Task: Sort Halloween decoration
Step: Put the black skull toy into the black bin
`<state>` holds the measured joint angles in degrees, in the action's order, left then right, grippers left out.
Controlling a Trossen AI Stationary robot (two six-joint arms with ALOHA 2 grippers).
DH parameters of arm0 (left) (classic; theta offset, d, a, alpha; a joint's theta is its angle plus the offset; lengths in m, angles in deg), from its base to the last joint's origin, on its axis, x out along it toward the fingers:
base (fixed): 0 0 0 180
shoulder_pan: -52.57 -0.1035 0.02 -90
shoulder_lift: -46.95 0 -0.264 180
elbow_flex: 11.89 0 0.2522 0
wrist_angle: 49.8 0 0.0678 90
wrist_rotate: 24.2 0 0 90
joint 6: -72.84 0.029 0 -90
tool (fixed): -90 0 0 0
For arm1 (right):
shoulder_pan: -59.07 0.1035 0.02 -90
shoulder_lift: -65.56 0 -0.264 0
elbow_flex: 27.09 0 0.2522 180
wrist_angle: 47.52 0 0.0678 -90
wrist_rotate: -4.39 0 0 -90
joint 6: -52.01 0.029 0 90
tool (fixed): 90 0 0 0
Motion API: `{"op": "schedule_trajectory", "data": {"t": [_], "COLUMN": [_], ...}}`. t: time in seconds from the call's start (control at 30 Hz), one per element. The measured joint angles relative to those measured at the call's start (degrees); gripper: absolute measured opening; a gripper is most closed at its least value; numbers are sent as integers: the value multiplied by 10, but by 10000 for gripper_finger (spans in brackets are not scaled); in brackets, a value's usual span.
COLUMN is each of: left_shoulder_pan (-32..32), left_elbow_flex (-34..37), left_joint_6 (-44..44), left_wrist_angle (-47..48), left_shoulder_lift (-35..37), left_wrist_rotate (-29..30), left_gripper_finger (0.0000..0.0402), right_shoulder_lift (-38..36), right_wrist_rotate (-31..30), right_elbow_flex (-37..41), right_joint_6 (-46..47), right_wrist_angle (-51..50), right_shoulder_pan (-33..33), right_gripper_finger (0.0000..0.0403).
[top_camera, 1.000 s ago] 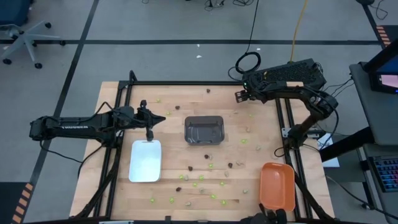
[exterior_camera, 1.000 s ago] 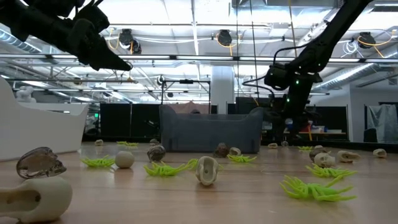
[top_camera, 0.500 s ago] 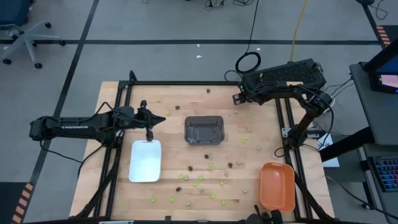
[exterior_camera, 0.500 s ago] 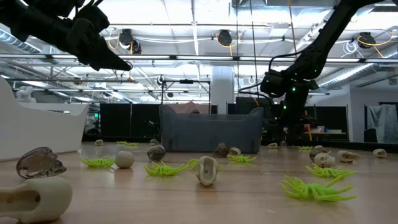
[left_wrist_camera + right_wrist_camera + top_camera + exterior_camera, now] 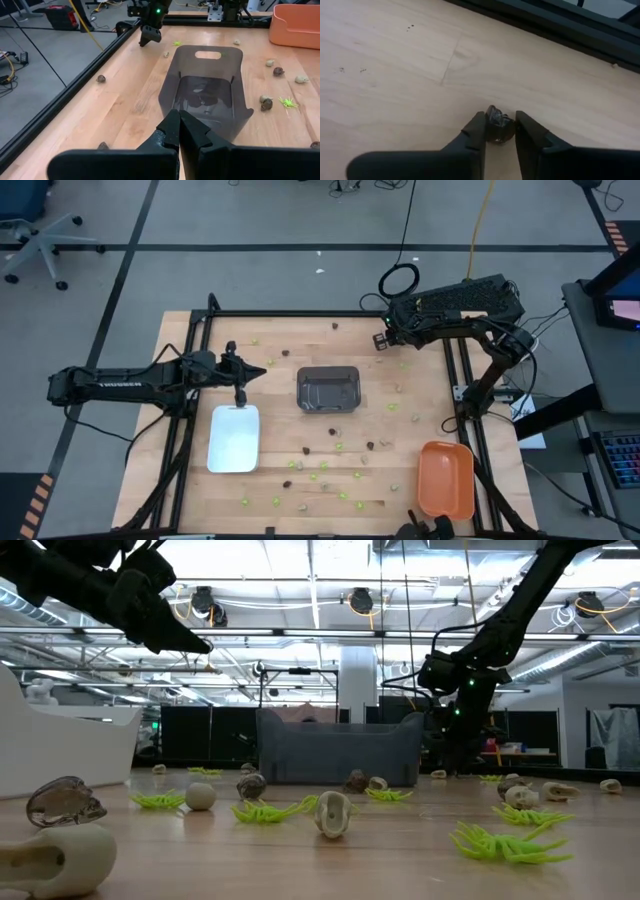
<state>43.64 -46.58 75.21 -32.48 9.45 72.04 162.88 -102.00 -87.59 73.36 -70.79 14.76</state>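
Observation:
Small Halloween decoration pieces, lime-green (image 5: 340, 446), dark (image 5: 370, 446) and pale tan (image 5: 396, 487), lie scattered on the wooden table (image 5: 280, 330). My right gripper (image 5: 381, 340) (image 5: 499, 131) is down at the table's far right, shut on one dark trinket (image 5: 498, 127). It also shows in the left wrist view (image 5: 149, 36) and the low view (image 5: 455, 755). My left gripper (image 5: 258, 370) (image 5: 179, 120) hangs shut and empty above the table's left part, pointing toward the dark grey tray (image 5: 328, 389). My right gripper pinches the dark trinket by its two opposite sides (image 5: 492, 120), between its two fingers near their tips. The fingers slant down at it from above. The trinket sits on the table top.
A white tray (image 5: 234, 438) lies at the left and an orange tray (image 5: 445, 480) at the near right. The dark grey tray (image 5: 207, 90) is empty. A black frame rail (image 5: 560, 25) runs along the table's far edge, just past my right gripper.
My right gripper has sunk a little toward the table at the far right and drawn its fingers together around the dark trinket. My left arm has kept still.

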Motion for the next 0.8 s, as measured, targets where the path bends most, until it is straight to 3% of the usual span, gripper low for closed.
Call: {"op": "schedule_trajectory", "data": {"t": [0.23,0.43,0.8], "left_shoulder_pan": [0,0,0], "left_elbow_flex": [0,0,0], "left_joint_6": [0,0,0], "left_wrist_angle": [0,0,0], "left_shoulder_lift": [0,0,0], "left_wrist_rotate": [0,0,0], "left_gripper_finger": [1,1,1], "right_shoulder_lift": [-7,-49,-153], "right_wrist_rotate": [3,54,73], "right_elbow_flex": [1,3,4], "right_joint_6": [-19,-50,-82], "right_wrist_angle": [-2,-6,-2], "right_shoulder_pan": [12,40,164], "right_gripper_finger": [46,46,46]}}
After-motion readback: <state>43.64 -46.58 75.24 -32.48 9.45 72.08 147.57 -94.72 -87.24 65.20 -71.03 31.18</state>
